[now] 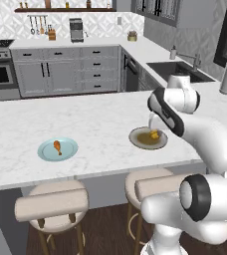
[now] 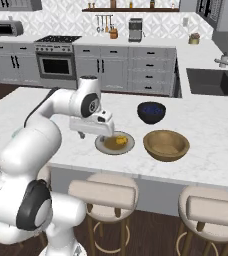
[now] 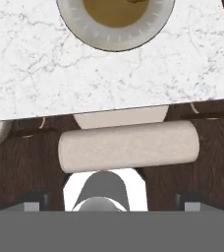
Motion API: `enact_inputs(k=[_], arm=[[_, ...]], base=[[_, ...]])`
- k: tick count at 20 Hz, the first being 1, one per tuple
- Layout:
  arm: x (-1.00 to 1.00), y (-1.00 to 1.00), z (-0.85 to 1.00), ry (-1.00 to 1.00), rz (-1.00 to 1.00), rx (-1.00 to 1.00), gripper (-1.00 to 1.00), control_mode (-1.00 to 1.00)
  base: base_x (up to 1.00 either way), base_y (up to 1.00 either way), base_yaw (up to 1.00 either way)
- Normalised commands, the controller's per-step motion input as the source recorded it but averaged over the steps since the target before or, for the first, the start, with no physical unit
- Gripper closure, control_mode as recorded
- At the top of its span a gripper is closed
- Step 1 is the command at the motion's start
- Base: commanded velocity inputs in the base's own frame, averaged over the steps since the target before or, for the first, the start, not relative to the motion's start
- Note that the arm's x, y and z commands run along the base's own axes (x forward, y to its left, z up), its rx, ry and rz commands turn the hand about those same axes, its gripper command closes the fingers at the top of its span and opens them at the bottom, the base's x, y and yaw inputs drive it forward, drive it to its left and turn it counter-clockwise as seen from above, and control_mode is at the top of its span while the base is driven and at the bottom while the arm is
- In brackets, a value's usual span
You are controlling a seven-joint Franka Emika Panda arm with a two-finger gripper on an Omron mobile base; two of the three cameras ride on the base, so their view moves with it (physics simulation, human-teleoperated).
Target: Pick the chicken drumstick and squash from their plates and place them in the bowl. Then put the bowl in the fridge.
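Frankly, the jaws look parted: in the hand view the two dark tips sit low at the corners, and in the right base view the fingers show below the hand. The gripper [image 2: 105,134] hangs at the near-left rim of the olive-brown plate [image 2: 127,146], where the squash [image 2: 119,141] lies. The wooden bowl [image 2: 166,145] stands just right of that plate, empty, with a dark blue bowl [image 2: 151,112] farther back. The chicken drumstick [image 1: 57,147] rests on the light blue plate [image 1: 45,150], well apart to the left on the marble surface [image 1: 95,119].

Likely risk: the hand sits toward the plate's near edge rather than over the squash, so a straight descent could strike the rim and tip the plate. The fridge is out of frame. Stools [image 1: 53,204] stand below the surface's near edge.
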Motion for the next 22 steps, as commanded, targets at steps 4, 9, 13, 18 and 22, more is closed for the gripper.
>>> enact_inputs(k=[4,9,13,18,22], arm=[[0.56,-0.05,-0.24,0.10,-0.20,0.00,-1.00,-1.00],[0.54,-0.02,-0.23,0.07,-0.24,0.00,-1.00,-1.00],[0.54,-0.22,-0.18,0.12,-0.20,0.00,-1.00,-1.00],[0.65,-0.25,-0.41,0.04,-0.42,0.00,-1.00,-1.00],[0.69,0.00,-0.43,0.00,-0.54,0.00,-1.00,-1.00]], base=[[0.00,0.00,0.00],[0.00,0.00,0.00],[0.00,0.00,0.00],[0.00,0.00,0.00],[0.00,0.00,0.00]])
